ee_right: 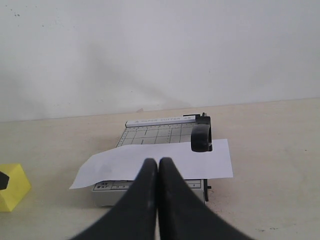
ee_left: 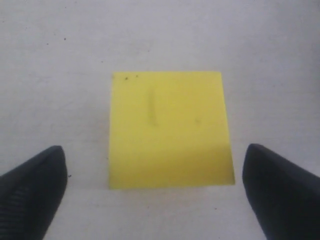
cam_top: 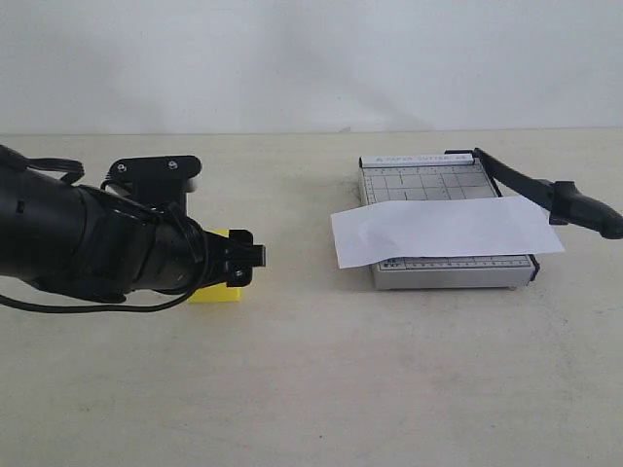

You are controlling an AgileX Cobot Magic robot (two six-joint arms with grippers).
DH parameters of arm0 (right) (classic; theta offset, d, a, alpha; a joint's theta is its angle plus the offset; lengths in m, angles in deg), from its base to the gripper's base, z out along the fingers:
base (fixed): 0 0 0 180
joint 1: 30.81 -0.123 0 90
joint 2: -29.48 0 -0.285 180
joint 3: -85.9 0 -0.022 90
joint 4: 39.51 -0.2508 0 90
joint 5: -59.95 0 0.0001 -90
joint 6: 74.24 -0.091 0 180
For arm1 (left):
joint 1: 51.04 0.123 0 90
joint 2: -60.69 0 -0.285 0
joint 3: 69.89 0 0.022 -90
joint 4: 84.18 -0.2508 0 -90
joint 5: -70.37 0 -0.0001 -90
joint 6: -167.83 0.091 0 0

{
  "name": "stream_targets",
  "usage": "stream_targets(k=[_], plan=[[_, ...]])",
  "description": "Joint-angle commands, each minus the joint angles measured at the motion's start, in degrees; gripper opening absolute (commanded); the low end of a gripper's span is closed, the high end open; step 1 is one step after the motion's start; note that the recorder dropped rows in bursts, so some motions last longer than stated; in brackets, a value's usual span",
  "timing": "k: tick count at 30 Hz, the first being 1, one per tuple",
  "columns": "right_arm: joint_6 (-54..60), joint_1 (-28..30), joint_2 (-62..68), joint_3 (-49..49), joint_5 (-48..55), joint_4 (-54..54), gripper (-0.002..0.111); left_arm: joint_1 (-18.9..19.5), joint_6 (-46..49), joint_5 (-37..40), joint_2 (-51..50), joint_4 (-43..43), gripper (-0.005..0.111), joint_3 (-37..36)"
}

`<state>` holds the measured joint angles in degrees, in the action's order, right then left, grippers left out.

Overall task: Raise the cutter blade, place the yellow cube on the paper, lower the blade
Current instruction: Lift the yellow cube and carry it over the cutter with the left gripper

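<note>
The cube [cam_top: 212,294] sits on the table [cam_top: 311,389] at the near left, well apart from the paper [cam_top: 448,229], so placing it is not yet done. Farther back on the right, the paper lies across the cutter base [cam_top: 428,180]. The blade [cam_top: 531,185] looks lifted, its handle clear above the sheet's right end (so the first step seems done). Lowering it is also left. The left arm [cam_top: 88,243] reaches in low from the left. The left gripper [cam_top: 245,261] hangs over the cube, jaws wide on either side, holding nothing. The right gripper [ee_right: 158,165], fingers pressed together and empty, points at the cutter from its near side.
</note>
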<state>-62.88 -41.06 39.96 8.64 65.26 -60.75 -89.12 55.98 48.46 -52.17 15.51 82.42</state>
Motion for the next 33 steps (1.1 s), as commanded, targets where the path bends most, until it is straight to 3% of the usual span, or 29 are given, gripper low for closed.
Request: stream_targets(k=[1,6,7,14,16,19,29,33], plan=[[0.05,-0.13,-0.15,0.05,-0.34,0.39,0.000,-0.23,-0.42,-0.70,-0.19,0.25,0.057,-0.15],[0.05,-0.13,-0.15,0.05,-0.34,0.39,0.000,-0.23,-0.42,2.46,0.62,0.25,0.010,-0.15],[0.05,-0.13,-0.15,0.05,-0.34,0.39,0.000,-0.23,-0.42,2.90,1.25,0.25,0.005,-0.15],[0.05,-0.13,-0.15,0.05,-0.34,0.39,0.000,-0.23,-3.36,6.22,4.26,0.04,0.005,1.32],[0.05,-0.13,-0.15,0.05,-0.34,0.39,0.000,-0.23,-2.44,10.42,4.89,-4.52,0.005,2.40],[0.05,-0.13,-0.15,0.05,-0.34,0.39,0.000,-0.33,-1.88,19.51,4.56,-14.47,0.004,8.05],[0.05,-0.13,-0.15,0.05,-0.34,0.39,0.000,-0.55,-0.73,33.22,-2.95,-15.65,0.004,25.59],[0.05,-0.13,-0.15,0.05,-0.34,0.39,0.000,-2.34,-0.29,34.83,-8.87,-23.25,0.004,31.03]])
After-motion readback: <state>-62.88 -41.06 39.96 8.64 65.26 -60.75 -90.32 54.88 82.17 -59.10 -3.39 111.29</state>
